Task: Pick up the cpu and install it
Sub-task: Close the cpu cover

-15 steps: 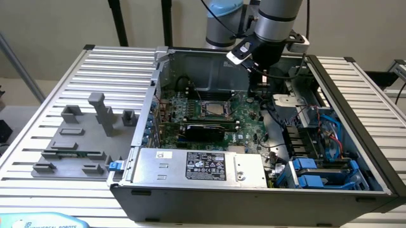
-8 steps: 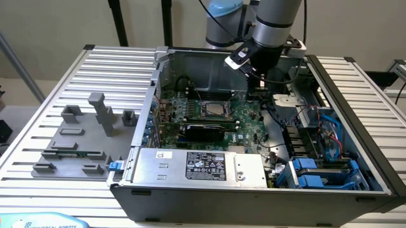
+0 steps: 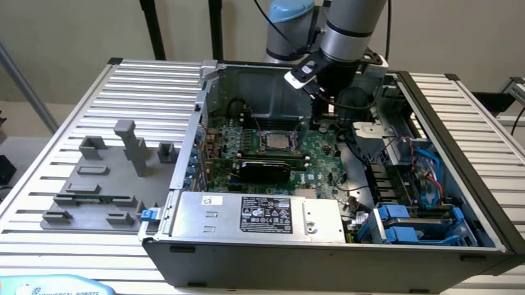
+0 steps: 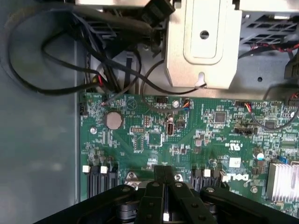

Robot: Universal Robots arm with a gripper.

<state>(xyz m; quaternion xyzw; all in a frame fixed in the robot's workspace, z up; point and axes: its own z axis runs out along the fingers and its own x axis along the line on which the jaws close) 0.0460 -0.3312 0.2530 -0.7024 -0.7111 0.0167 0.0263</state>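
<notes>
First, check the exterior view. The open computer case (image 3: 328, 264) lies on the slatted table (image 3: 139, 80), with the green motherboard (image 3: 320, 150) facing up inside it. You will find the cpu (image 3: 275, 141) lying flat in the socket frame on the motherboard, silver top upward, near the middle of the board. The arm (image 3: 348, 27) reaches down into the case near its far wall. Its lower end stands to the exterior view's right of the cpu, apart from it and not touching it. On the exterior view's left, outside the case, the grey fixture blocks (image 3: 131, 144) sit on the table, and the green memory stick (image 3: 94, 200) lies among them. The power supply (image 3: 262, 215) occupies the near edge of the case.

Next, check the wrist view. The gripper (image 4: 163, 172) is closed, its fingers pressed together with nothing between them, and it hovers above the motherboard. On the board you can identify a round coin cell (image 4: 113, 120) and a finned heatsink (image 4: 285, 179). Black cables (image 4: 46, 70) loop over the grey case floor beside the board, and a metal bracket (image 4: 201, 46) sits beyond the board's edge.
</notes>
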